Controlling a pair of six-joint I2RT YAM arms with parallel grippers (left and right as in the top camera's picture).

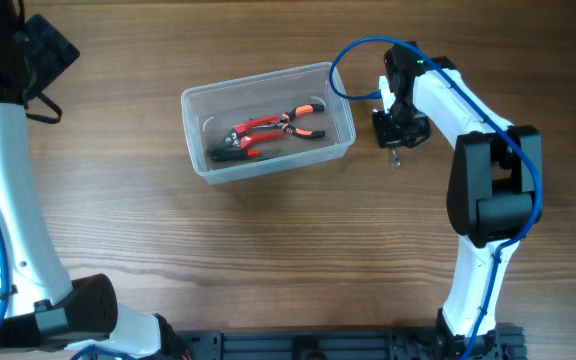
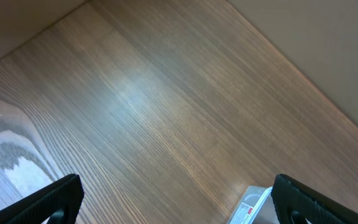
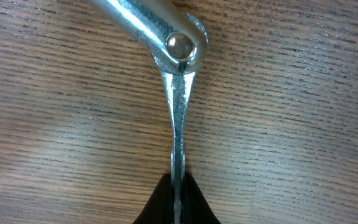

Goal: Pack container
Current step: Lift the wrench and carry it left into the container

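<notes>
Chrome tool gripped beside the container

Right pincer point(image 3: 178, 194) is clamped on a hinged chrome tool point(image 3: 177, 118) over the wooden desk point(image 3: 303, 137). Just beside it sits the clear container point(image 1: 278, 162), with red-handled pliers point(image 1: 268, 130) inside. Farthest off, the left pincer point(image 2: 178, 200) hangs with its fingers wide apart.

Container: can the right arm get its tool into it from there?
Probably yes. The right claw, shut on a silver tool, hangs just beside the container's right end, with only table between. The top is open, and only pliers lie inside.
</notes>
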